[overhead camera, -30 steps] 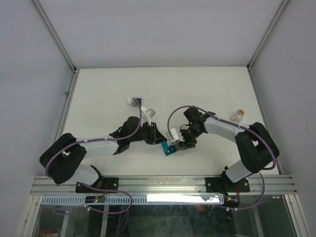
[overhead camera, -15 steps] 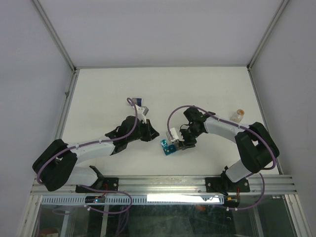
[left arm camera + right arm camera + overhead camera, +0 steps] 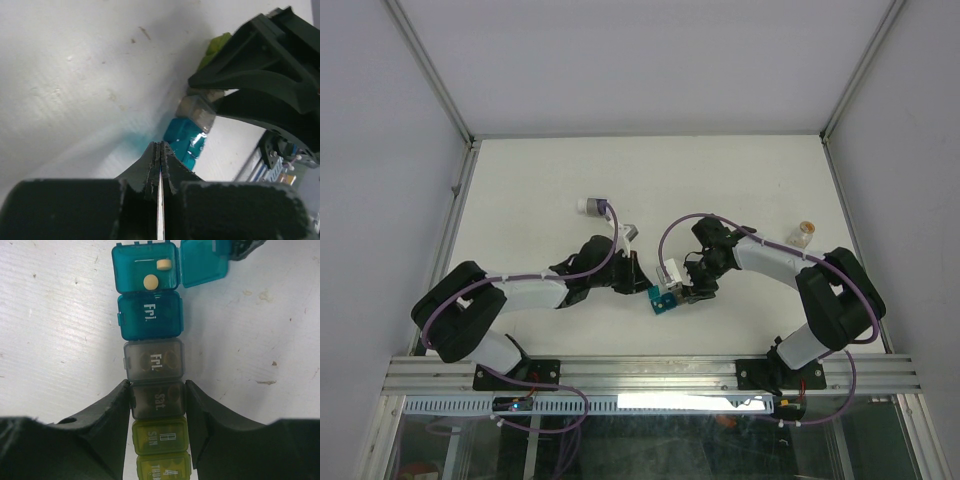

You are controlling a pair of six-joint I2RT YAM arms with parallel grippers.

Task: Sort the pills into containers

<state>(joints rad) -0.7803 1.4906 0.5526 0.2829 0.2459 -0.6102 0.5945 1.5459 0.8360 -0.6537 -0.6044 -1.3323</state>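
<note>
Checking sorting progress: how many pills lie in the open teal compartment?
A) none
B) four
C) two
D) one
C: the right wrist view shows a round pill and an oblong pill inside the open teal compartment.

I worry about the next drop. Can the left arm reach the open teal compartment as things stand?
Probably yes. The open teal compartment is at the end of the strip, lid flipped aside; the left pincer is close beside it, and the right pincer grips the strip farther along, at a grey cell.
</note>
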